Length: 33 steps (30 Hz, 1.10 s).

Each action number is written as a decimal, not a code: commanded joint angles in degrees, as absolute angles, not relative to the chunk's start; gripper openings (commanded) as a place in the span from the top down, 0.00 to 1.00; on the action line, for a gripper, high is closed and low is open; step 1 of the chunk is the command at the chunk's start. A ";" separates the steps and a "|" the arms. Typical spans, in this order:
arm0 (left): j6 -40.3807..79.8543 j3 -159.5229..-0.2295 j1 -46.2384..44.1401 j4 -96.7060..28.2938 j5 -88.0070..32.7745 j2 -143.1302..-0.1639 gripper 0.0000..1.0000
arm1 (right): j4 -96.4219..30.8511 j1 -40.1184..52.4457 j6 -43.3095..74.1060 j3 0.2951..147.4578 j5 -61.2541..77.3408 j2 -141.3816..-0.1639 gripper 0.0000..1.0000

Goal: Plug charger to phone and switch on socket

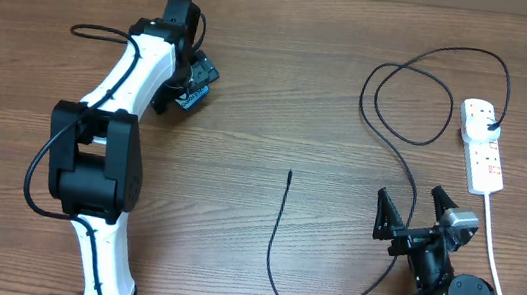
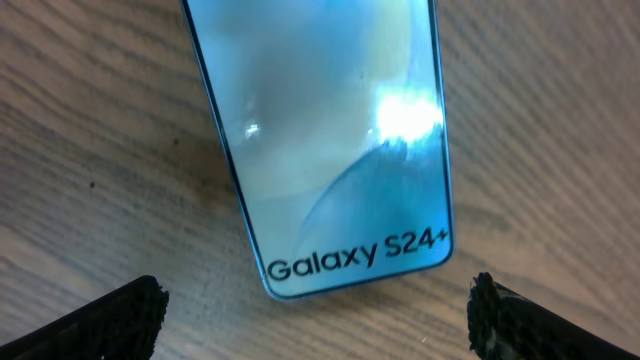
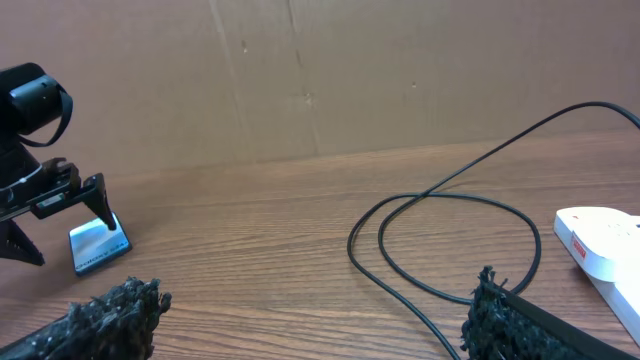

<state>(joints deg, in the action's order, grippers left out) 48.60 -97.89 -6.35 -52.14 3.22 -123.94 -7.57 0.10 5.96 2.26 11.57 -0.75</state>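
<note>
Spanning all three views was 1 wood-grain table (image 1: 281, 89), w/ a cardboard wall (image 3: 300, 70) behind its far edge. On it stood 2 arms: the white-and-black L arm (image 1: 116, 119) reaching to the far-left area, and the R arm (image 1: 449, 281) low at the near-right edge.

L gripper (image 2: 315, 325) hung right over the phone. Its jaws were spread wide, 1 fingertip each side of the phone's near end, neither touching it. R gripper (image 1: 415, 211) was spread just as wide and held nothing. The cable ran close by it; contact couldn't be told.

1 socket strip (image 1: 482, 144), white w/ red markings, lay at the far right. Its thick white cord (image 1: 496, 267) trailed toward the near edge. The strip's farthest outlet held the charger's white plug (image 1: 489, 122).

1 charger cable (image 1: 276, 250), thin and black, left that plug, made 1 loop beside the strip, then swept past the R gripper and curved round near the front edge. Its connector tip (image 1: 289, 174) lay free mid-table, well apart from the phone.

1 Galaxy S24+ phone (image 2: 330, 130) lay flat, light-blue face up, at far left; overhead it was mostly hidden by the L gripper.
</note>
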 commanded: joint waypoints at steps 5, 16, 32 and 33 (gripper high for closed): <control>52.66 -99.15 -4.69 -48.95 -1.58 -125.14 0.00 | -7.40 0.27 5.76 2.00 10.96 -0.45 0.00; 57.08 -99.15 -2.87 -50.17 -1.30 -125.14 0.00 | -7.40 0.27 5.76 1.98 10.96 -0.45 0.00; 57.89 -99.18 -2.26 -50.00 -1.61 -125.14 0.00 | -7.38 0.27 5.76 1.98 10.96 -0.45 0.00; 57.89 -99.18 -2.17 -49.91 -2.26 -125.14 0.00 | -7.40 0.27 5.76 2.00 10.96 -0.45 0.00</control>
<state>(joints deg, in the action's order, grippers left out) 57.06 -97.89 -2.57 -50.09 -1.15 -123.94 -7.57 0.10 5.96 2.26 11.57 -0.75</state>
